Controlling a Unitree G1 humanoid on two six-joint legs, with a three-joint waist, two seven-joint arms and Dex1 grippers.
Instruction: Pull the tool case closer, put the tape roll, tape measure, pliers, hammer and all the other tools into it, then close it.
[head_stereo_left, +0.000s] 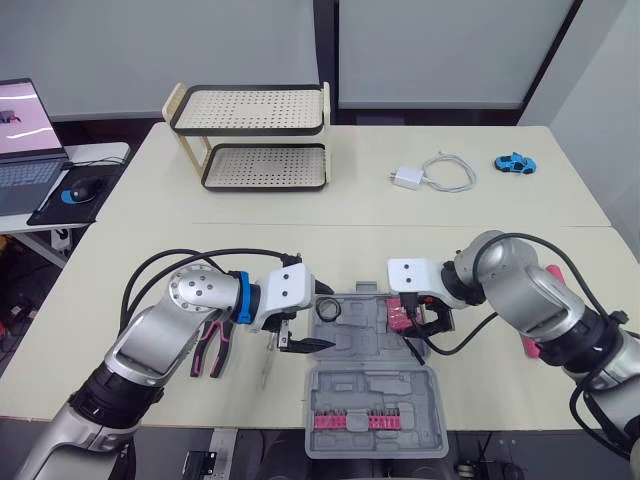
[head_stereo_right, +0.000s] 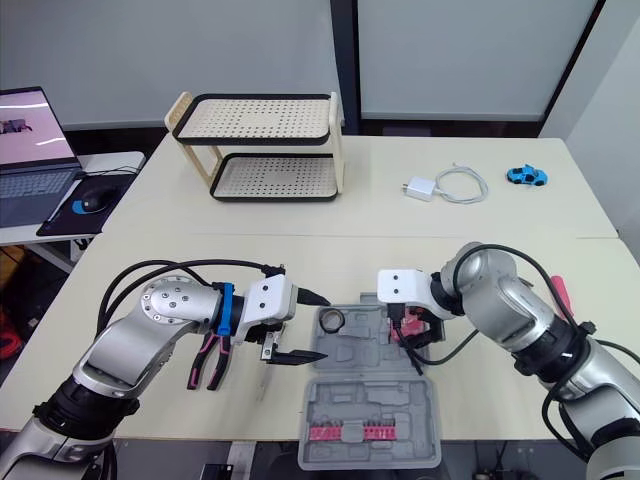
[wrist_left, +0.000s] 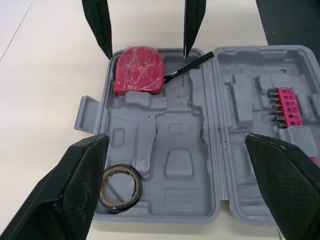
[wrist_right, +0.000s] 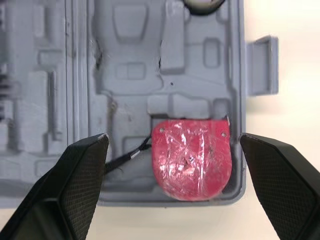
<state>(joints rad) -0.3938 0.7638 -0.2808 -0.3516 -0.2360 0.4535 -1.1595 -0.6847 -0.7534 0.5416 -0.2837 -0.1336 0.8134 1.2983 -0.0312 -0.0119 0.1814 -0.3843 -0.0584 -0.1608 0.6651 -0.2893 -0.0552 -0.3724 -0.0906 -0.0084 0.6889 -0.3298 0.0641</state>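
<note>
The tool case (head_stereo_left: 375, 385) lies open and flat on the cream surface (head_stereo_left: 300, 210), close to its near edge, between the two arms. It is grey moulded plastic, both halves full of shaped recesses. The half nearer the robot holds a red strip of driver bits (head_stereo_left: 352, 420). In the farther half, the tape measure (wrist_right: 191, 159) sits in the right corner recess. It is red with a rounded end, its face glossy and creased as if wrapped in clear film, and a thin black strap (wrist_left: 185, 67) trails from it across the tray. The tape roll (wrist_left: 120, 187), a thin black ring, lies flat in the left corner of that same half.

The pliers (head_stereo_left: 212, 350), with red and black handles, rest on the surface just left of the case, partly under the left arm. A pink piece (head_stereo_left: 530, 345) shows past the right forearm, perhaps a tool handle, though too much of it is hidden to tell.

The left end effector (head_stereo_left: 295, 338) hovers at the case's left edge, fingers spread wide and empty. The right end effector (head_stereo_left: 425, 325) hangs over the tape measure, its fingers also wide apart and off the tape measure.
</note>
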